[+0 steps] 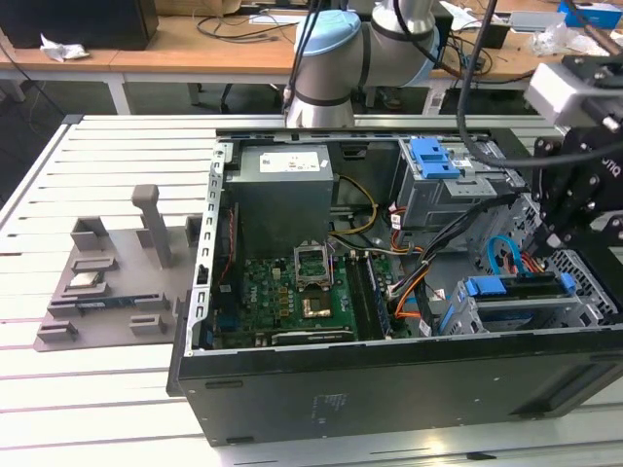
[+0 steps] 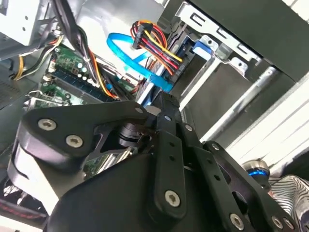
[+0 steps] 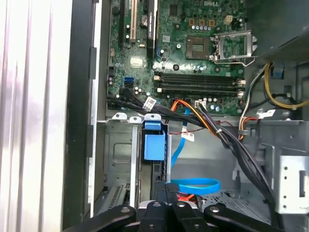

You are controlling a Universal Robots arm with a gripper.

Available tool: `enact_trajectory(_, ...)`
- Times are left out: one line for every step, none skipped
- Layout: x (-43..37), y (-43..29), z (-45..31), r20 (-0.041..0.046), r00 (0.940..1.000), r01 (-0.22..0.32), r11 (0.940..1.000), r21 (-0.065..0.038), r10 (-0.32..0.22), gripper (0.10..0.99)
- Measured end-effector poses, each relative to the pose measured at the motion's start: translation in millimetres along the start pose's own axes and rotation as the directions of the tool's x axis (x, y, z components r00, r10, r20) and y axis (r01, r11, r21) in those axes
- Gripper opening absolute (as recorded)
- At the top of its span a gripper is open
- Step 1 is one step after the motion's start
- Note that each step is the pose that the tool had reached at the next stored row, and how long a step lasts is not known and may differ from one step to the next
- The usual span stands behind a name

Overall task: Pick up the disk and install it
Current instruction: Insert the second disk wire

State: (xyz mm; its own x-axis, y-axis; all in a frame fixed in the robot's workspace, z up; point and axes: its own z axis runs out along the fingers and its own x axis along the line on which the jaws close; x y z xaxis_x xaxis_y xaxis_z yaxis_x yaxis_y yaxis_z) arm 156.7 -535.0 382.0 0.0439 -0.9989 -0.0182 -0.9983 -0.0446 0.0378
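I see gripper [image 1: 553, 243] low inside open computer case [image 1: 389, 389], at exterior view's right, just above drive cage [image 1: 516, 309]. Disk [image 1: 514, 287] sits in cage slot, blue carrier frame [image 3: 154, 145] visible in first wrist view. Fingers look together on disk edge, but I cannot tell surely

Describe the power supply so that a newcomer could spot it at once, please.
Start at the open black computer case. Inside, beyond the green motherboard, stands the power supply: a plain grey box with a white label, lacking the blue bracket of the neighbouring drive bay.
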Motion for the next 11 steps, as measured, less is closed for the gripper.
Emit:
enact_trajectory(-0.2, 0.2, -4.5, -0.0001, 1.0000, 0.000, 1.0000, 0.000, 0.000, 0.106)
enact_trajectory(-0.4, 0.3, -8.7, -0.0002, 1.0000, 0.000, 1.0000, 0.000, 0.000, 0.106)
enact_trajectory(-0.5, 0.5, -12.9, 0.0000, 1.0000, 0.000, 1.0000, 0.000, 0.000, 0.106)
enact_trajectory(-0.6, 0.6, -15.6, -0.0002, 1.0000, 0.000, 1.0000, 0.000, 0.000, 0.106)
enact_trajectory(-0.5, 0.6, -16.8, 0.0000, 1.0000, 0.000, 1.0000, 0.000, 0.000, 0.106)
enact_trajectory(-0.5, 0.6, -17.6, 0.0001, 1.0000, 0.000, 1.0000, 0.000, 0.000, 0.106)
enact_trajectory(-0.6, 0.7, -18.1, 0.0000, 1.0000, 0.000, 1.0000, 0.000, 0.000, 0.106)
enact_trajectory(-0.6, 0.7, -18.2, 0.0001, 1.0000, 0.000, 1.0000, 0.000, 0.000, 0.106)
enact_trajectory(-0.6, 0.7, -18.3, -0.0001, 1.0000, 0.000, 1.0000, 0.000, 0.000, 0.106)
enact_trajectory(-0.6, 0.7, -18.4, -0.0001, 1.0000, 0.000, 1.0000, 0.000, 0.000, 0.106)
enact_trajectory(-0.6, 0.7, -18.3, 0.0000, 1.0000, 0.000, 1.0000, 0.000, 0.000, 0.106)
